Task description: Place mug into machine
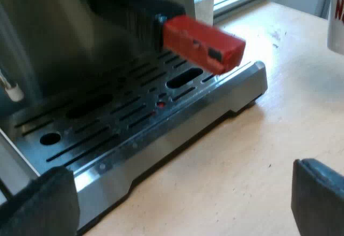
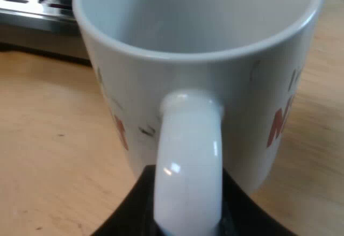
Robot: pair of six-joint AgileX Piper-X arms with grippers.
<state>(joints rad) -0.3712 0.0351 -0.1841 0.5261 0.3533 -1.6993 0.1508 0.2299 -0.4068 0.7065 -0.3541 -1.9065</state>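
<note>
One wooden table is running under everything, biggest thing here. One espresso machine is sitting on it, with its slotted metal drip tray sticking out at the base.

Next size down is one white mug with red lettering, and it's sitting empty, just bare white inside. It isn't on the drip tray. It's over the table, near the machine's base but apart from it, and I can't tell if its bottom is touching the wood. Calling the mug's handle 6 o'clock on the rim, the drip tray is lying out past 10 o'clock. The red letters are showing on the wall at about 4 and 8 o'clock.

One holder is locked into the machine's front, its dark handle and red end poking out over the drip tray.

My left gripper is hanging wide open, its two black fingers spread well apart and gripping nothing, low over the table just beside the tray's front edge. My right gripper is clamping the mug's handle near its lower end.

The left wrist view is giving the grate, the red end and a sliver of the mug past the tray's corner. The right wrist view is giving the mug's inside and handle up close.
</note>
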